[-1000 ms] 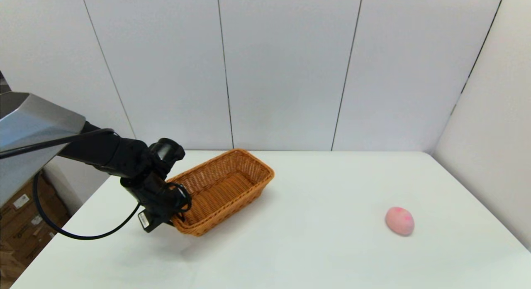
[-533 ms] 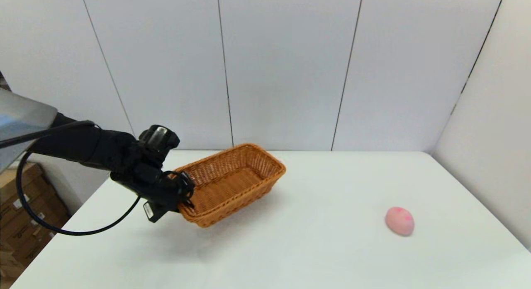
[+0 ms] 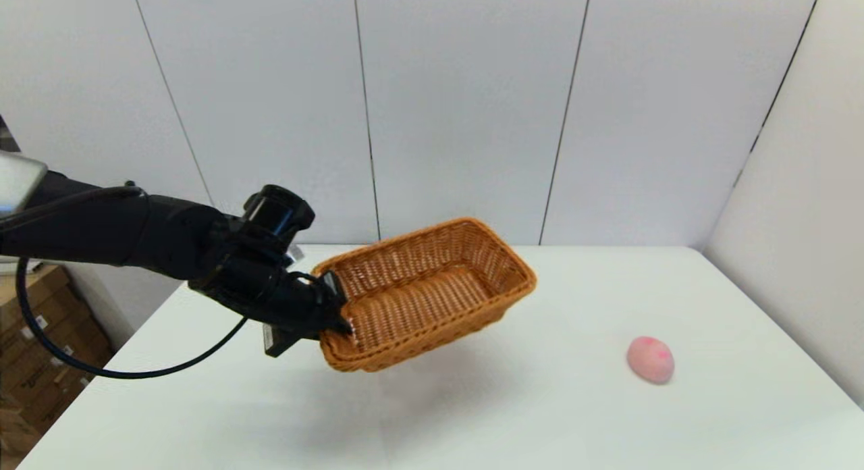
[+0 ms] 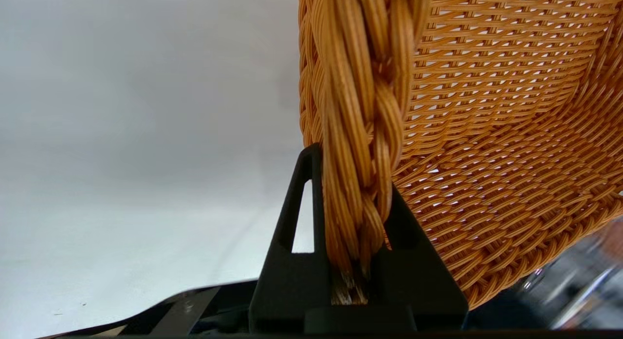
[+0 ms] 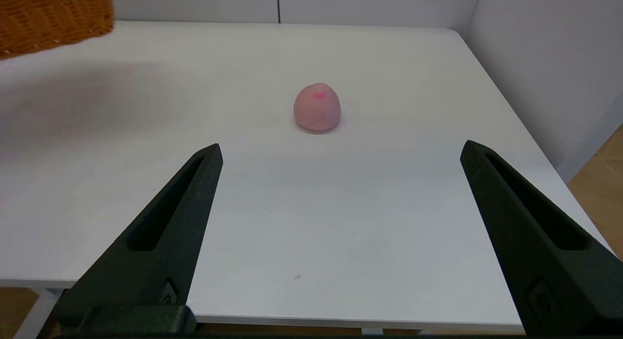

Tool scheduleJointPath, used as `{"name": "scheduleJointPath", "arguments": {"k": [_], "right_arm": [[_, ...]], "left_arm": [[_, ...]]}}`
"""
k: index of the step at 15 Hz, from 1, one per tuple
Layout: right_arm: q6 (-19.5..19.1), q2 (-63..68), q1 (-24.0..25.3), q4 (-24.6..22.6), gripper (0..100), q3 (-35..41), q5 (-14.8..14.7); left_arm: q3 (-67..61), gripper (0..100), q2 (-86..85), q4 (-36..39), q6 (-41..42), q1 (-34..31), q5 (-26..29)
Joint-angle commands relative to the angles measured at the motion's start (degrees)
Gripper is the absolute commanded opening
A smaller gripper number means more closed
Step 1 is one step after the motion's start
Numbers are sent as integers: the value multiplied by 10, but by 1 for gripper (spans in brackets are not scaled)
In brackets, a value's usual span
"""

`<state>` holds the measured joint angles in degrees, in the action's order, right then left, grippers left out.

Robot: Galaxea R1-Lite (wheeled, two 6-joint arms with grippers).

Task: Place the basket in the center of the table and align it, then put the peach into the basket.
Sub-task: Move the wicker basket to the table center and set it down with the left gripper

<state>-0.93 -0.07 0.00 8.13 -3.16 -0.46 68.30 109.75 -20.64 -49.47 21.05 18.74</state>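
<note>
The left end effector (image 3: 335,312) is clamping the braided rim at one short end of the basket (image 3: 432,294) and holding the whole basket clear of the tabletop (image 3: 540,416), with a soft shadow lying on the white surface beneath it. In the left wrist view the two black fingers (image 4: 297,217) are pressing on either side of the rim braid of the basket (image 4: 486,134), one outside the wall and one inside it. The basket is hanging tilted, its gripped end lower and nearer the tabletop's left edge, its free end raised and pointing toward the far edge. It is sitting over the left half of the tabletop, close to the middle, and nothing is lying inside it.

The peach (image 3: 651,359) is resting on the tabletop well apart from the basket, near the right edge and closer to the near edge than to the far one. In the right wrist view the peach (image 5: 317,107) is lying ahead of the right end effector (image 5: 340,151), whose fingers are standing wide apart and holding nothing, hovering at the near edge of the tabletop. A corner of the basket (image 5: 53,15) is showing in that view too.
</note>
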Motion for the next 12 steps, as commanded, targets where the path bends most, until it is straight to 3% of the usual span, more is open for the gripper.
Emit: {"name": "scheduleJointPath", "arguments": {"k": [1,3,8,9,12], "right_arm": [[0,0,1,1,100,0,0],[0,0,0,1,100,0,0],[0,0,0,1,100,0,-1],[0,0,1,1,100,0,-1],[0,0,0,1,100,0,0]], "left_arm": [[4,0,36,-6,44,98,-5],[0,0,64,-27,82,117,-9],[1,0,87,-33,90,123,-11],[2,100,87,-32,90,123,-11],[3,100,84,-30,90,122,-12]]}}
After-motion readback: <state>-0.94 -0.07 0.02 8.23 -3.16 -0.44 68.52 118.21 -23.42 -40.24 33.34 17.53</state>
